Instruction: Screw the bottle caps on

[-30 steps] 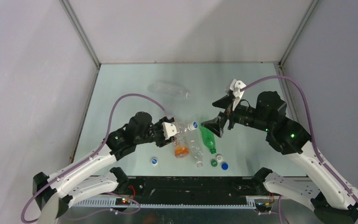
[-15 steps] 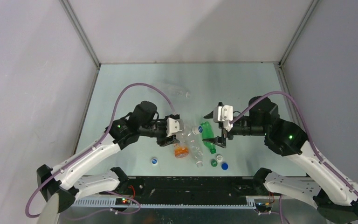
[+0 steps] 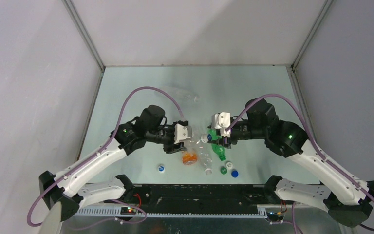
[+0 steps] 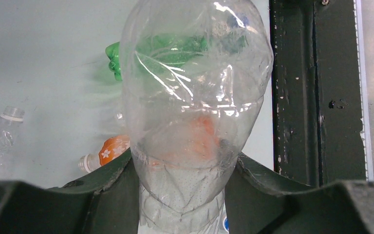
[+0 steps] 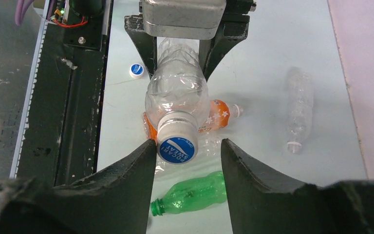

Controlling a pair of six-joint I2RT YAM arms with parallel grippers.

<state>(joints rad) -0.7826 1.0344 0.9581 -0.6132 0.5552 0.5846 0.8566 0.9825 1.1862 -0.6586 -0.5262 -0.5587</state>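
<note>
Note the right gripper (image 5: 187, 144), turned and lowered within the last second, now spread wide astride the blue-and-white cap (image 5: 177, 147) and not yet closed. Verify the left gripper (image 4: 182, 185) clenched on the base of the clear bottle (image 5: 177, 92), held level near table centre above the orange bottle (image 5: 220, 112) and green bottle (image 5: 195, 195). Treat approach as finished; pinch and twist next. Expect a pale glossy table (image 3: 126, 87), grey walls left, right and far, black rail (image 3: 195, 192) near.

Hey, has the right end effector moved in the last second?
Yes: the right end effector turned and moved down to the blue-and-white cap.
</note>
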